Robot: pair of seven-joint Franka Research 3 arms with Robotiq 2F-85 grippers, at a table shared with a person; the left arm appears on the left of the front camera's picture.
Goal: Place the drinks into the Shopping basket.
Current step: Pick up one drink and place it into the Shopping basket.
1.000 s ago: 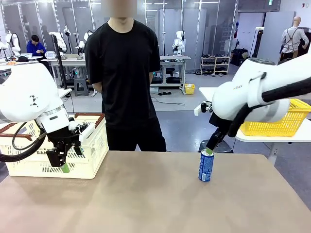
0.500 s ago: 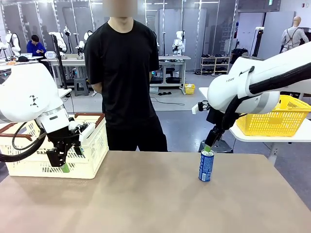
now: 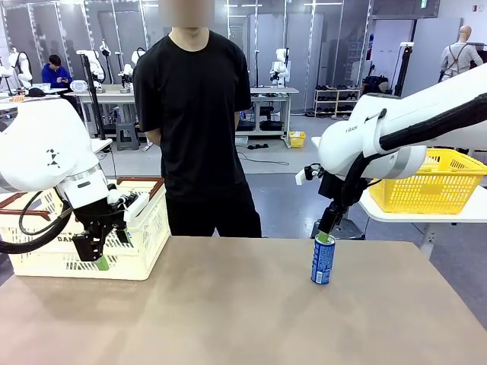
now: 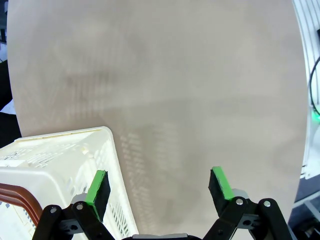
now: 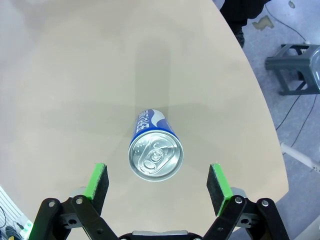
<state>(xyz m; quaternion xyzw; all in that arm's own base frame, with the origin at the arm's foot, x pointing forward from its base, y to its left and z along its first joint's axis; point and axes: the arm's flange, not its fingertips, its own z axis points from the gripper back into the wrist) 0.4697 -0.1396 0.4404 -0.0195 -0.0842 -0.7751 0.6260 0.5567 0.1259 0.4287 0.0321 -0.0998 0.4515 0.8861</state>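
The flat tan table (image 3: pixel 243 312) carries two things, set well apart. At its left edge, toward the far side, stands the cream-white slotted plastic shopping basket with a brown-red rim and handles (image 3: pixel 144 228). It sits upright; whether it holds anything I cannot tell. Near the far edge, right of the table's middle, stands one slim blue metal drink can with white markings and a silver top (image 3: pixel 323 260), upright and alone on bare table.

My left gripper (image 3: pixel 95 261) hangs in front of the basket's near wall, just beside its outer corner. In the left wrist view its green-padded fingers (image 4: pixel 98 187) stand wide apart with nothing between them; one finger lies over the basket's white corner (image 4: pixel 75 150), the other over bare table.

My right gripper (image 5: pixel 158 186) hangs directly above the can (image 5: pixel 155 150). Its jaws are spread wide, one pad on each side of the silver top, clear of the can and gripping nothing.
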